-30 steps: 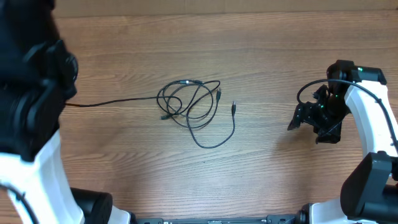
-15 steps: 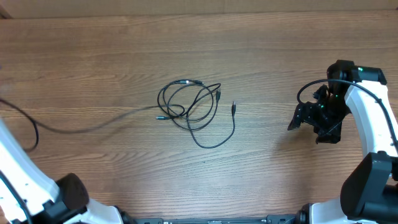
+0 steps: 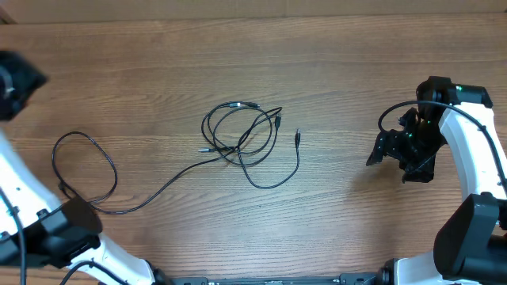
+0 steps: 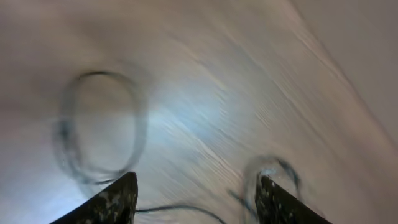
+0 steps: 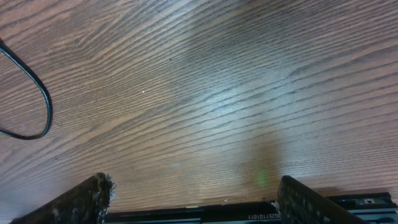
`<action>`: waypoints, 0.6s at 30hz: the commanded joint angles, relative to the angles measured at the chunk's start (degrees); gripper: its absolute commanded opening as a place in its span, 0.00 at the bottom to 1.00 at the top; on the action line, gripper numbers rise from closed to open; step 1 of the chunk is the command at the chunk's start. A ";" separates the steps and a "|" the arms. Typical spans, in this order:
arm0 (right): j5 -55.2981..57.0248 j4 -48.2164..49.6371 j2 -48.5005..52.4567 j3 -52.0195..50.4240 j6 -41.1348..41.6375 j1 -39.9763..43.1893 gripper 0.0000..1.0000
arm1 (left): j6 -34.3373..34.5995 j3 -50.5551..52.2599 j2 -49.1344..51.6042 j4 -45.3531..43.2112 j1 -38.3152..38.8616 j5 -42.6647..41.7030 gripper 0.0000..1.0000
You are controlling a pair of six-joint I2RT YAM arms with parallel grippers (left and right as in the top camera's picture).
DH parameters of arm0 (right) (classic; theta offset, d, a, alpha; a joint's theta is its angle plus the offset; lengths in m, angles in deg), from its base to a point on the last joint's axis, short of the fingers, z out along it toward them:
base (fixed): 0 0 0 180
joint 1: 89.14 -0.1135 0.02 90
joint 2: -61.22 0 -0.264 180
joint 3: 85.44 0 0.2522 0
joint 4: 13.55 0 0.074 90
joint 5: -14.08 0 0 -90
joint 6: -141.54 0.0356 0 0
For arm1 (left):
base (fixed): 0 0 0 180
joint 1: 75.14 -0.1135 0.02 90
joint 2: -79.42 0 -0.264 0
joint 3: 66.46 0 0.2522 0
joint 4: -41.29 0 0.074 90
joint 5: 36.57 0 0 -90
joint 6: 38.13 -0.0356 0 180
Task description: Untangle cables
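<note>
A wooden table (image 3: 333,63) with grain running left to right fills the overhead view. The cables (image 3: 242,133) lie near its middle as a loose knot of thin black loops crossing over one another. From the knot's right side one strand curves down, round and back up to a small silver-tipped plug standing clear just right of the loops. Another strand leaves the knot's near-left side, runs toward the near left and closes into a wide open loop well apart from the knot, close to the base of the left arm (image 3: 47,233). The left gripper (image 4: 196,193) hangs above the table on the left, its two fingers spread with nothing between them. Its wrist view is blurred, but the wide loop shows at left and the knot at lower right. The right arm (image 3: 467,150) reaches in from the near right, and the right gripper (image 5: 194,186) hovers well to the right of the cables, released and empty over bare wood. A curve of black cord shows at the left edge of its wrist view; which cord it belongs to cannot be told.
</note>
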 commanded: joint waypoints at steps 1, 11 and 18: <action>-0.26 0.24 -0.81 0.87 -0.24 0.20 0.84 | -15.04 0.02 1.22 0.74 6.58 -12.41 0.63; -0.26 0.20 -0.81 0.87 -0.24 0.20 0.84 | -21.77 0.13 6.58 3.78 26.45 -1.84 0.68; -0.26 0.20 -0.81 0.87 -0.24 0.20 0.84 | -16.37 6.75 7.61 3.80 36.65 8.48 0.66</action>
